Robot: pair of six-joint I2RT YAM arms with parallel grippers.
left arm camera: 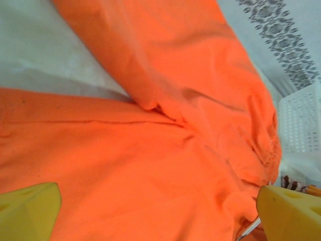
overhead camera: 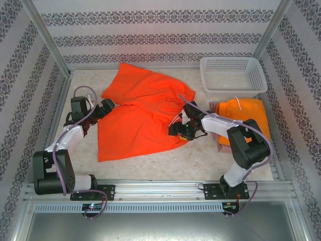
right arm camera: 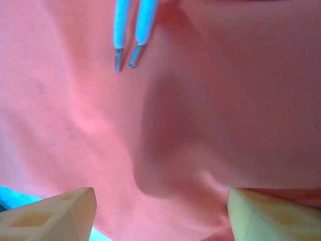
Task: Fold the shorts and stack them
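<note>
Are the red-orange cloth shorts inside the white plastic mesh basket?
No, the red-orange shorts lie spread on the table, outside the basket.

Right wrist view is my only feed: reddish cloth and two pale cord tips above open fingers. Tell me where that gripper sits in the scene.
Observer: From above, the right gripper is at the right-hand edge of the large bright red-orange cloth shorts, which lie spread out.
Operator: Report the left arm.
Observer: The left gripper is open at the opposite, left edge of those shorts, where the two legs part.
Operator: Name what lies to my right.
Observer: Folded orange shorts lie on dusty pink shorts, just nearer the arms than a white plastic mesh basket.
</note>
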